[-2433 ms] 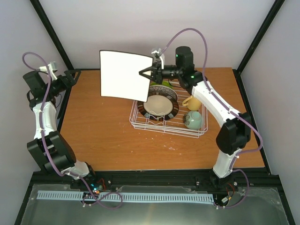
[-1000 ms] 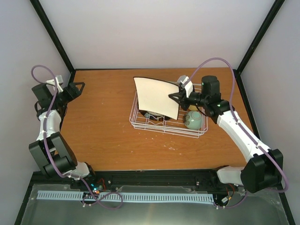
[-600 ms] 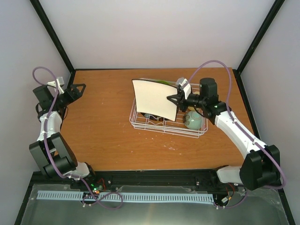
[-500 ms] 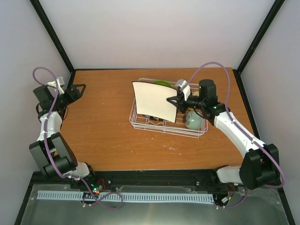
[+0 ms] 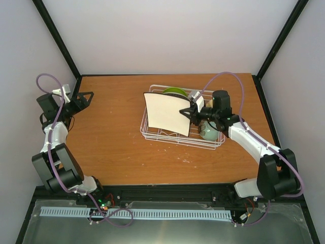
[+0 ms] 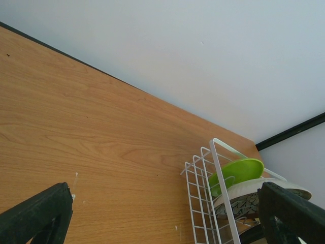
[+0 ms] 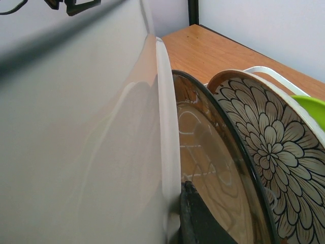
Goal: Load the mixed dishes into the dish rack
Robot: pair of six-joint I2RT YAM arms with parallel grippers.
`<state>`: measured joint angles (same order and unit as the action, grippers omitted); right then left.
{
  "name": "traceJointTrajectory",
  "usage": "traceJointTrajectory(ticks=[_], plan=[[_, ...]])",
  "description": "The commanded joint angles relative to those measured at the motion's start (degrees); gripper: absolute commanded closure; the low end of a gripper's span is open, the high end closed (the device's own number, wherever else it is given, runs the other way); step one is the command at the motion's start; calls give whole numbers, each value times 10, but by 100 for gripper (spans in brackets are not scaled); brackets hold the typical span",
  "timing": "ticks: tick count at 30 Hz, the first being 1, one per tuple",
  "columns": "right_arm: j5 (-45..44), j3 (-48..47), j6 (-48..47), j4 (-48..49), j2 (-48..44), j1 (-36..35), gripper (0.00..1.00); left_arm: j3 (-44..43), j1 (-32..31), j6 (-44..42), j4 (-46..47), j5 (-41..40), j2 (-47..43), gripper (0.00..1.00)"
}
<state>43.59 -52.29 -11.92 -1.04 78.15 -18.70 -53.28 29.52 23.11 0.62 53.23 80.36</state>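
My right gripper [image 5: 189,113] is shut on the right edge of the white square plate [image 5: 167,113], held upright in the front of the white wire dish rack [image 5: 181,139]. In the right wrist view the white square plate [image 7: 91,132] fills the left, with the dark-rimmed cream plate [image 7: 218,168] and the petal-patterned plate [image 7: 277,147] standing right behind it. The lime-green small plate [image 5: 174,91] stands at the rack's back. The pale mint bowl [image 5: 208,132] sits in the rack's right end. The mug is hidden. My left gripper [image 5: 84,96] is open and empty at the table's far left.
The left wrist view shows the rack's end [image 6: 216,193] with the green plate [image 6: 238,173] and the patterned plate [image 6: 254,201] in it. The back wall and black frame posts [image 5: 56,38] close in the table.
My right gripper has carried the white square plate from high above the table's back down and toward me into the rack, in front of the other plates. The left arm shifted slightly.
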Motion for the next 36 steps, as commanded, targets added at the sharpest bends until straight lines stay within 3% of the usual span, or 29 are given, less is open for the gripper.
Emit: traceJointTrajectory(ticks=[1, 21, 36], plan=[[37, -10, 3, 108, 4, 4, 97, -5, 4, 1, 23, 11, 6, 1], [51, 38, 0, 117, 36, 4, 97, -4, 4, -3, 26, 11, 19, 1], [-31, 82, -18, 83, 28, 3, 97, 3, 4, -3, 32, 6, 12, 1]])
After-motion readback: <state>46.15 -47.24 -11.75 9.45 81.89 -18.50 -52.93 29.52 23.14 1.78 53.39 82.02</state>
